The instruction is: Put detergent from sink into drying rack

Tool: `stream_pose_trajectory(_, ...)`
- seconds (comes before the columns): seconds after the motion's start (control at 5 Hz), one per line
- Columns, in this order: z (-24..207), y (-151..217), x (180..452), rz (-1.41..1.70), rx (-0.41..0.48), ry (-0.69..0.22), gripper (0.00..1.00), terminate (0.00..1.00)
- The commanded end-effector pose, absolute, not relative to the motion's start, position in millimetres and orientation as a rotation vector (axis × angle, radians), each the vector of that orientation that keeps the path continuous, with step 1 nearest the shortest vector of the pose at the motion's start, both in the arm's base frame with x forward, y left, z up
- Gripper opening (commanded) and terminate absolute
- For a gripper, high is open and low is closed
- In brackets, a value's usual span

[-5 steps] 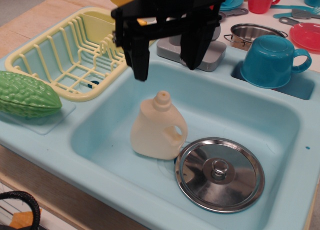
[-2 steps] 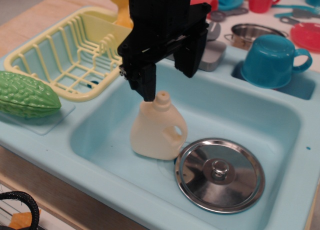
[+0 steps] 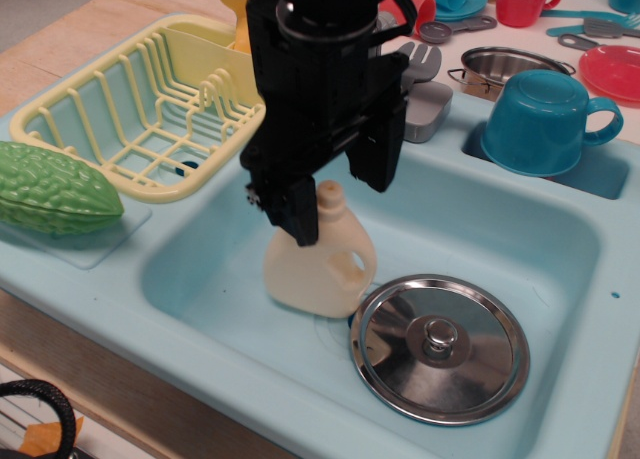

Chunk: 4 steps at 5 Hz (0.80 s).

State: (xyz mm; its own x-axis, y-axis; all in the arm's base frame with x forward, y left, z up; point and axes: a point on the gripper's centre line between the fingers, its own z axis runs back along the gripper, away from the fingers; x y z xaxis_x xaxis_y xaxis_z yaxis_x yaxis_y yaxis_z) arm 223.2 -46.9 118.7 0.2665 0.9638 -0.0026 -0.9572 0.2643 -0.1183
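the black pincer (image 3: 335,194) hangs spread wide over the cream detergent bottle (image 3: 318,262), one finger either side of its cap, gripping nothing. the bottle stands upright in the light blue sink (image 3: 480,219), touching a steel lid (image 3: 438,346) on its right. the yellow drying rack (image 3: 140,109) lies far left.

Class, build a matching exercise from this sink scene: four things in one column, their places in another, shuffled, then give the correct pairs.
Column 1:
1. detergent
2. steel lid
3. green bumpy vegetable
4. blue cup

Column 2:
A. upside down in the small side recess
B. on the ledge in front of the drying rack
C. upright in the sink, between the open gripper fingers
D. flat on the sink floor

Pairs: 1-C, 2-D, 3-B, 4-A
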Motion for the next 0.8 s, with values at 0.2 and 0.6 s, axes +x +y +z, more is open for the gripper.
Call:
stream_pose_trajectory(0.2,109,-44,226,1.341,-0.137,-0.051,0.00,0.00)
stream_pose_trajectory(0.6,149,-27,226,1.289,-0.076,-0.158,0.00,0.00)
